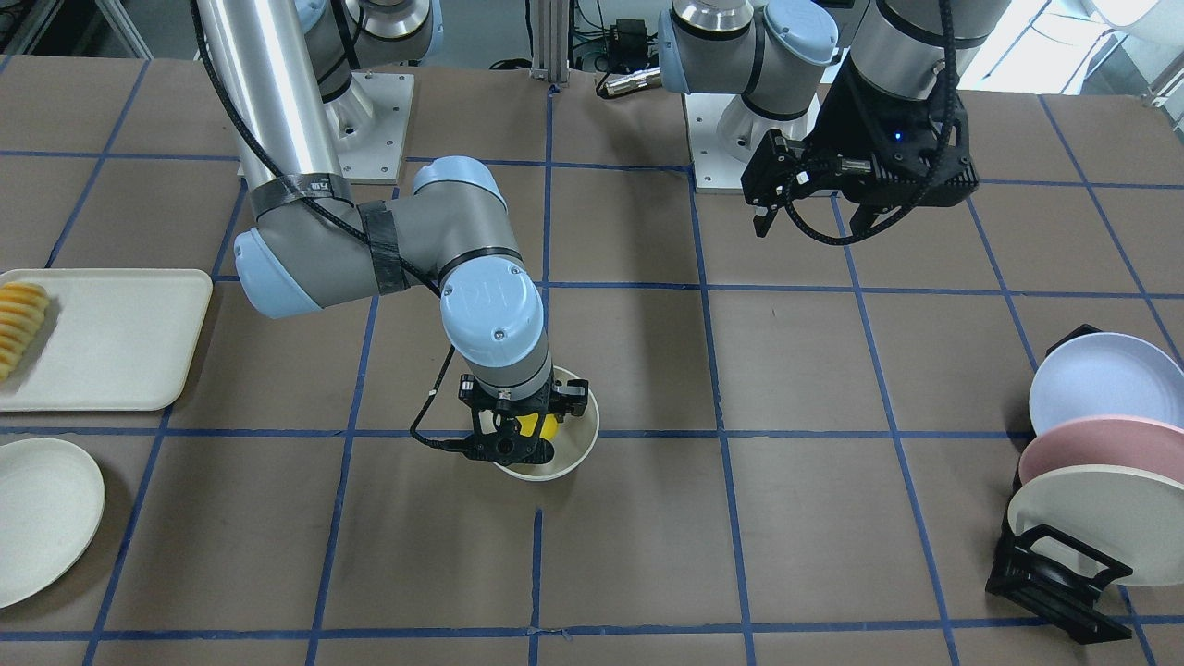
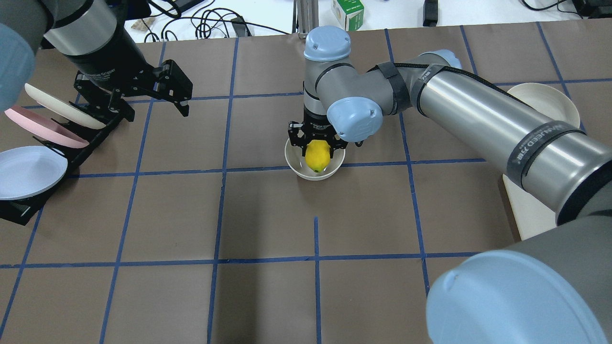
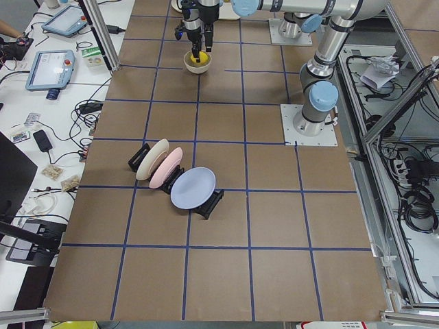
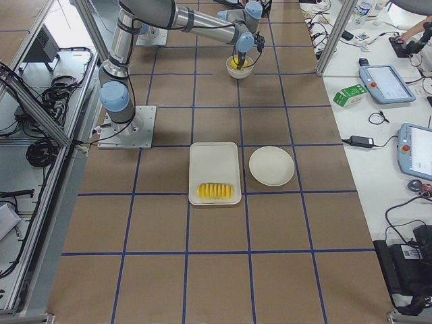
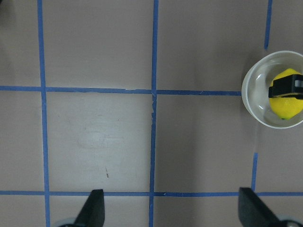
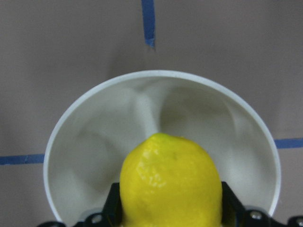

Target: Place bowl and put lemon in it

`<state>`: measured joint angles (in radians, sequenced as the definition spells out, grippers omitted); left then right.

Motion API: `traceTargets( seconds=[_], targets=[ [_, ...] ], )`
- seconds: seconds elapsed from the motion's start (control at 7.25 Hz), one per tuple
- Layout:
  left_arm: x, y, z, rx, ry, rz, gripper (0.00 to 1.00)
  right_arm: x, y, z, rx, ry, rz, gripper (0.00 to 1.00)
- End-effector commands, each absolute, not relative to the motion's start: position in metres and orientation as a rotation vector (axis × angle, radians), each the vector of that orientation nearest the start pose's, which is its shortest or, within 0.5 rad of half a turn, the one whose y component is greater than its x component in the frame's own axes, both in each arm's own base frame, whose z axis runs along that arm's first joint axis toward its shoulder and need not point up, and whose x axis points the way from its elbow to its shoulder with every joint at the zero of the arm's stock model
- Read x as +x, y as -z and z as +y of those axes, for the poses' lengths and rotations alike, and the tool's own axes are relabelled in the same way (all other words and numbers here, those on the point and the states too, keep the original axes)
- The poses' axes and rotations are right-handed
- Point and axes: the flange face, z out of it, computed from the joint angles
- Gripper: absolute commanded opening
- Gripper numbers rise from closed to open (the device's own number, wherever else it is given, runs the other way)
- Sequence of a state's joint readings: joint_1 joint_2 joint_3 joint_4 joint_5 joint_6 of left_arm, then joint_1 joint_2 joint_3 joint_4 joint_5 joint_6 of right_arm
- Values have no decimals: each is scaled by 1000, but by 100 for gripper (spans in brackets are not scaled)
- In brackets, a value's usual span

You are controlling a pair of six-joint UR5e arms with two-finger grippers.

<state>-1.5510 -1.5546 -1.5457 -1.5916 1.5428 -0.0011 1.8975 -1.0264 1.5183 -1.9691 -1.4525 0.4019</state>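
Observation:
The cream-white bowl (image 1: 585,442) stands on the brown table near its middle; it also shows in the overhead view (image 2: 292,162) and the left wrist view (image 5: 253,94). My right gripper (image 2: 316,152) points straight down into the bowl and is shut on the yellow lemon (image 2: 317,156). The right wrist view shows the lemon (image 6: 170,179) clamped between the two fingers, at about the height of the bowl's rim. I cannot tell whether the lemon touches the bowl's bottom. My left gripper (image 2: 173,93) is open and empty, raised well off to the side, near the plate rack.
A black rack (image 1: 1050,578) with blue, pink and cream plates stands at the table's end on my left. A cream tray (image 1: 120,338) with yellow slices (image 1: 18,324) and a flat cream plate (image 1: 42,513) lie at the end on my right.

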Motion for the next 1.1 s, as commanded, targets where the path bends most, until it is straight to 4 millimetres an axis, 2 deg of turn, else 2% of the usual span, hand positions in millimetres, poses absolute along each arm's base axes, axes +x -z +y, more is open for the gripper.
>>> traceTargets(
  seconds=[0.0, 0.14, 0.28, 0.41, 0.55, 0.69, 0.83, 0.97],
  targets=[
    [-125, -505, -492, -17, 48, 3150, 100, 349, -224, -577, 121, -203, 3047, 9],
    [-125, -506, -491, -26, 53, 3151, 100, 351, -221, -577, 122, -207, 3038, 22],
    [-125, -506, -491, -38, 53, 3151, 100, 350, -219, -577, 117, -213, 3041, 60],
    [-125, -506, -491, -38, 53, 3151, 100, 350, -216, -575, 121, -223, 3044, 77],
    [-125, -506, -491, -41, 53, 3153, 100, 348, -211, -571, 126, -239, 3047, 85],
    [-125, -506, -491, -41, 53, 3153, 100, 348, -214, -571, 123, -230, 3045, 89],
    [-126, -506, -491, -38, 53, 3154, 100, 348, -221, -573, 129, -211, 3040, 100],
    [-125, -506, -491, -38, 56, 3154, 100, 347, -233, -575, 129, -176, 3042, 100]
  ],
)
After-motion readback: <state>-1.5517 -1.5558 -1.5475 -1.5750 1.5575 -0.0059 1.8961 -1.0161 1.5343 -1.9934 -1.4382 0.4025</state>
